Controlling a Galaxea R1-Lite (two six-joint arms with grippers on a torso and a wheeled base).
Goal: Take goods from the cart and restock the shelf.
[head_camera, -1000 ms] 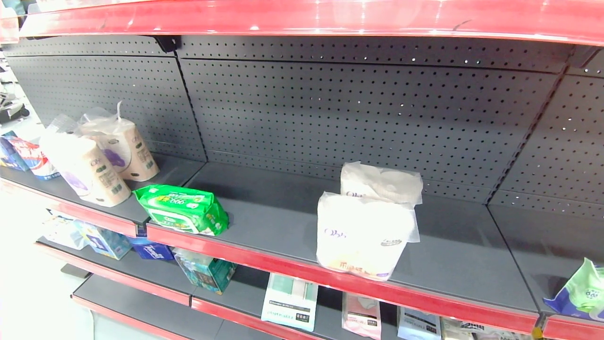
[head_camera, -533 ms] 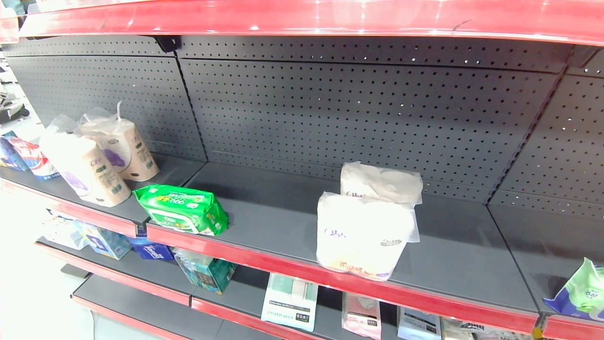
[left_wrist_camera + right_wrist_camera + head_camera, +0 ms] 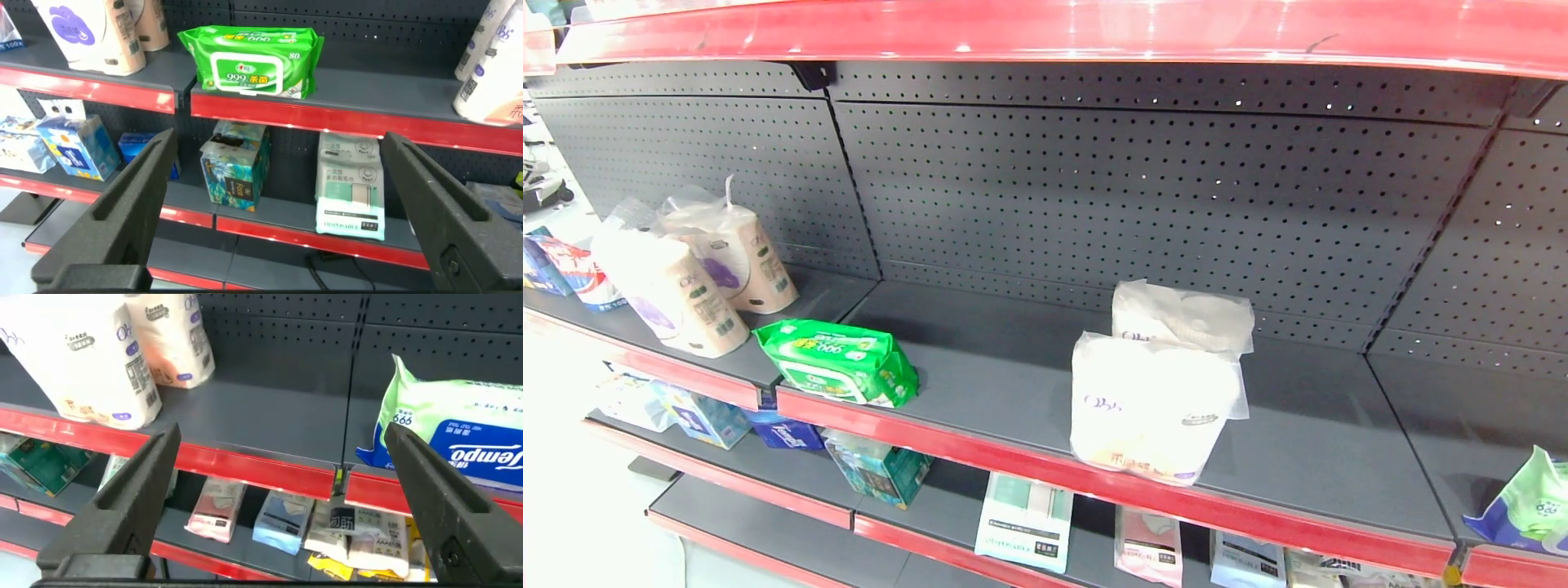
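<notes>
Shelf (image 3: 1013, 384), dark grey with red edge strips (image 3: 980, 453) and a perforated back panel (image 3: 1135, 188), spans the head view from 9 to 3 o'clock. On its middle board a green wipes pack (image 3: 837, 362) lies flat toward 8 o'clock at the front edge, and its face carries a white flap label with green and red print. Toward 5 o'clock of centre stand two white tissue packs. The front pack (image 3: 1152, 408) sits at the edge strip and bears small purple lettering, while the rear pack (image 3: 1184, 314) sits just behind it and is partly hidden. Toward 9 o'clock two wrapped roll packs (image 3: 670, 286) stand upright, with purple emblems and blocks of dark print too fine to make out. A blue and red pack (image 3: 568, 273) is cut off at the 9 o'clock edge. A pale green and blue pack (image 3: 1531, 498) is cut off at 4 o'clock, with large white lettering on its blue part. On the board below, a teal box (image 3: 878, 469) and a white and green flat pack (image 3: 1025, 523) are partly hidden by the edge strip. The left tool (image 3: 279, 143) faces the green wipes pack and the board under it, its two black padded fingers spread wide with nothing between them. The right tool (image 3: 282, 434) is equally wide apart and empty, facing the edge strip between the tissue packs and the pale green and blue pack.
</notes>
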